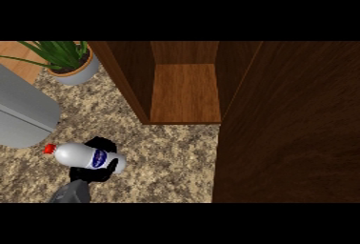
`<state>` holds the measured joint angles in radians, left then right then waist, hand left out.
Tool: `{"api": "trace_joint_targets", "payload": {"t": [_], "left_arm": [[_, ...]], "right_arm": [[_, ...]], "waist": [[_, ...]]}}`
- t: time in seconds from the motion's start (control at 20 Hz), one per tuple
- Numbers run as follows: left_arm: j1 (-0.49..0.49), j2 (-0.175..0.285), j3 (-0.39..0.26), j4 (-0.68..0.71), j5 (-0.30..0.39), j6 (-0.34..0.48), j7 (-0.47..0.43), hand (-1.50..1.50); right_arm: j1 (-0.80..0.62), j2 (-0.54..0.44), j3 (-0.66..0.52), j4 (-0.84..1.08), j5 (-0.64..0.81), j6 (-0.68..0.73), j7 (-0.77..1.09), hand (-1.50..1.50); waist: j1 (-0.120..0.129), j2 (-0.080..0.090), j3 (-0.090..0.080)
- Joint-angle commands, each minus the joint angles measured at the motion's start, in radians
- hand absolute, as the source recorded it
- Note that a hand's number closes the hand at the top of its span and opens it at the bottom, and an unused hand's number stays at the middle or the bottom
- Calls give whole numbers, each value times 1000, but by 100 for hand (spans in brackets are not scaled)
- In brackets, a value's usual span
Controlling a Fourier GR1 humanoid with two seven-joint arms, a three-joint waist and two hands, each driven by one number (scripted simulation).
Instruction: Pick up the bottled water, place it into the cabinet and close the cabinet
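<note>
I've got the left hand (97, 174) curled round the bottled water (84, 156) at 8 o'clock, just need to stow it in the open cabinet (186, 90) at 12 and shut the door (288, 128).

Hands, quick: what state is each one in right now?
Left hand: shut on the water bottle.
Right hand: not in view.
</note>
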<state>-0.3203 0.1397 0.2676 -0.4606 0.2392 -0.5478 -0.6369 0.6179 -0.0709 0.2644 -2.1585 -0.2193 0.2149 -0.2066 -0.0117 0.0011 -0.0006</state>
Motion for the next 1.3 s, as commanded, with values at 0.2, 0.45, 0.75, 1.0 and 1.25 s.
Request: {"api": "trace_joint_targets", "payload": {"t": [0.2,0.45,0.75,1.0,1.25], "left_arm": [[-33,19,70,-28,130,-68,80,150],[90,-41,26,-222,166,-52,141,150],[144,-82,-30,-486,228,52,367,150],[164,-132,-102,-627,182,154,372,150],[109,-139,-236,-753,218,333,426,150]], "right_arm": [[13,-30,-57,10,-36,18,-37,-150],[11,-21,14,4,3,5,0,-150],[-46,-15,12,-5,6,-25,35,-150],[-33,31,82,-6,39,-75,42,-150],[-8,-37,6,11,-54,3,8,-150]], "waist": [[8,-4,1],[18,-7,2],[20,-6,2],[12,-3,1],[5,-3,1]]}}
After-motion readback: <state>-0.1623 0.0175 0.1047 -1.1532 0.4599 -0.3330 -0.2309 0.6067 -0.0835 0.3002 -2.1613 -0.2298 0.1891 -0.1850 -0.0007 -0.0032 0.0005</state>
